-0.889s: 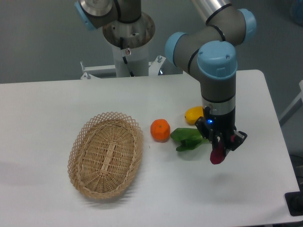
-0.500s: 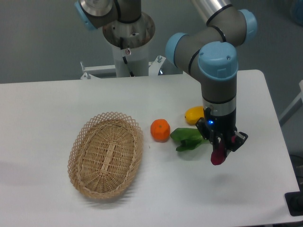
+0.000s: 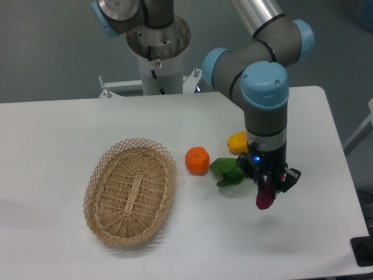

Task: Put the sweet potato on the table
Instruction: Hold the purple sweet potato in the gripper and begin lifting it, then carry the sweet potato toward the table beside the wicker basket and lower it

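Note:
My gripper [image 3: 267, 191] is shut on the sweet potato [image 3: 264, 198], a small dark reddish-purple tuber that hangs end-down between the fingers. It is held over the white table [image 3: 70, 128], to the right of the green leafy vegetable [image 3: 229, 170], with its lower end well above the tabletop. It does not touch the surface.
A woven wicker basket [image 3: 130, 191] lies empty at the left. An orange [image 3: 197, 160] sits beside it, and a yellow fruit [image 3: 238, 142] lies behind the green vegetable. The table's right edge [image 3: 344, 175] is near the arm.
The gripper with the sweet potato has moved slightly left and lower, toward the tabletop. The other things have not moved.

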Controlling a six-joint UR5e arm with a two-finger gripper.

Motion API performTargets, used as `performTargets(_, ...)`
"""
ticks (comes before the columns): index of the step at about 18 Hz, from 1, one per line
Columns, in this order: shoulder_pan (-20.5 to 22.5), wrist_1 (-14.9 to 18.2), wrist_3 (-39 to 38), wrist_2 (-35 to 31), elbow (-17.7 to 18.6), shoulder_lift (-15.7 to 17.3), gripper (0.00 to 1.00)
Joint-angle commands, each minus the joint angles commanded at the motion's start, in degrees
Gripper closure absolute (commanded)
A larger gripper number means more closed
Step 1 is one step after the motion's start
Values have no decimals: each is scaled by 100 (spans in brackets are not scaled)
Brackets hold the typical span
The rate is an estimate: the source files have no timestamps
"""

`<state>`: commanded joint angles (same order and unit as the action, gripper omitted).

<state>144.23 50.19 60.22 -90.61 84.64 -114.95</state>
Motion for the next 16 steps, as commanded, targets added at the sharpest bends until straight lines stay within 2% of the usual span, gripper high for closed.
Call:
performTargets(2, -123, -202, -491, 0, 0, -123, 82)
performTargets(5, -325, -851, -1221, -18, 0, -430, 82)
performTargets(6, -369, -958, -1415, -18, 9, -501, 82)
performTargets(10, -615, -985, -2267, -53, 114, -668, 82)
performTargets(12, -721, -1073, -2313, -166, 219, -765, 81)
performTargets(16, -1081, -1117, -2462, -702, 202, -1072, 81)
